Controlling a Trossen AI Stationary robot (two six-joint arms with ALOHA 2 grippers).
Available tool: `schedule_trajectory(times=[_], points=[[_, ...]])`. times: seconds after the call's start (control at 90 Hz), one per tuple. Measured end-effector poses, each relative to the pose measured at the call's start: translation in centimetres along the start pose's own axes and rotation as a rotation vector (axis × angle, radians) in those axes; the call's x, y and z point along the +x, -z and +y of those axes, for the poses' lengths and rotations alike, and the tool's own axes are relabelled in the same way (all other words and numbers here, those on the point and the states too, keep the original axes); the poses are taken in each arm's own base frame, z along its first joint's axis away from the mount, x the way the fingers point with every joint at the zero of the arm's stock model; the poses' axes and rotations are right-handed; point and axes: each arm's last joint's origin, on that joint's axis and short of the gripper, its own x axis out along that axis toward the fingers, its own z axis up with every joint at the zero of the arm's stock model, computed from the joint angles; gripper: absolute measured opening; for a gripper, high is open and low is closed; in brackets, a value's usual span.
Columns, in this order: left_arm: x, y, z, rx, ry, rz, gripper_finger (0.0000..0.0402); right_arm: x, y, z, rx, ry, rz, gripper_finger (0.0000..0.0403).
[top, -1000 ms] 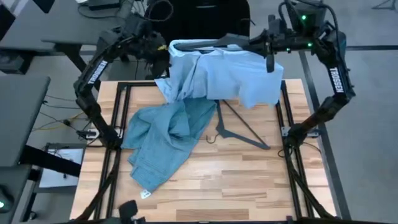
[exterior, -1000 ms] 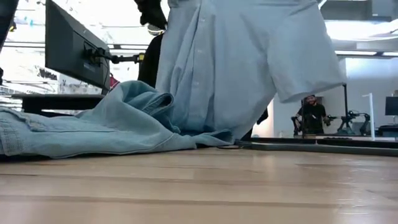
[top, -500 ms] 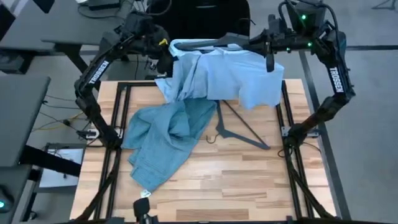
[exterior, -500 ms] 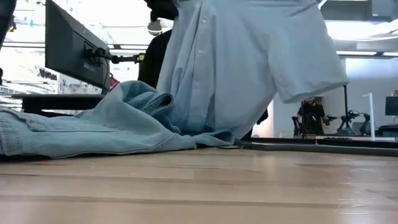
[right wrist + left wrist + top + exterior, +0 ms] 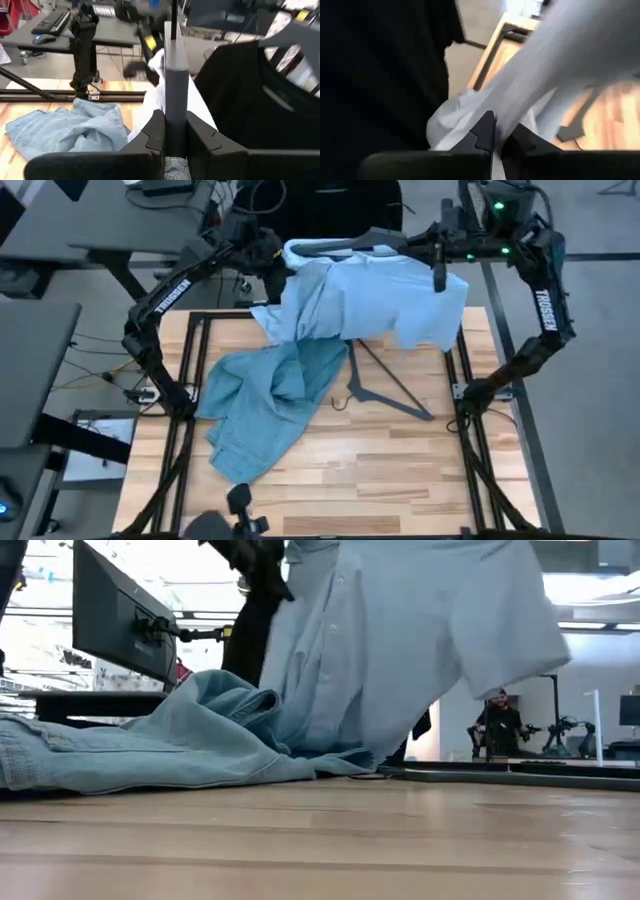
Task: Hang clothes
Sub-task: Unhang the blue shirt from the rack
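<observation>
Near me, the jeans (image 5: 265, 402) sprawl across the bench (image 5: 400, 470), a spare hanger (image 5: 385, 385) beside them. Farther off, my left fingers (image 5: 492, 135) pinch the button shirt (image 5: 370, 300); my right fingers (image 5: 170, 132) clamp its grey hanger (image 5: 174, 75).

White "TROSSEN" lettering down the left arm (image 5: 172, 292) and the right arm (image 5: 545, 308), flanking the shirt (image 5: 370, 305).

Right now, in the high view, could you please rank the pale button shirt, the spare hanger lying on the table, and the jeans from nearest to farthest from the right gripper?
From the right gripper, at the table's far right:
1. Pale button shirt, draped right beneath it on the gripped hanger.
2. Spare hanger, flat on the table at centre right.
3. Jeans, heaped on the left half.
</observation>
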Motion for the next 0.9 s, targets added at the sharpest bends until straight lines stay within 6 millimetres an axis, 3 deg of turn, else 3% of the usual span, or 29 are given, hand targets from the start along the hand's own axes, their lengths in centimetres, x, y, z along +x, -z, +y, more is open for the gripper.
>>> schedule_trajectory(times=[0.278,0.4,0.544,0.722,0.822,0.9], points=[[6.0,3.6,0.3,-0.12,0.135,-0.19,0.0,-0.8,0.1,0.1,0.02,0.011,0.005,0.0029],[8.5,5.4,-1.3,-0.168,0.21,-0.325,0.0,-1.0,-0.1,0.2,0.014,0.015,-0.01,0.0029],[11.3,9.8,-3.4,-0.289,0.25,-0.41,0.0,-1.0,-0.2,0.1,0.02,0.013,-0.022,0.0029],[14.8,15.5,-5.6,-0.457,0.266,-0.35,0.0,-0.9,-0.5,0.2,0.01,0.003,-0.052,0.0026],[16.4,17.0,-6.7,-0.497,0.258,-0.291,0.0,-0.9,-1.5,0.2,-0.041,0.009,-0.135,0.0001],[17.4,18.2,-7.2,-0.527,0.233,-0.207,0.0,-1.5,-1.7,0.7,-0.046,-0.004,-0.142,0.0007]])
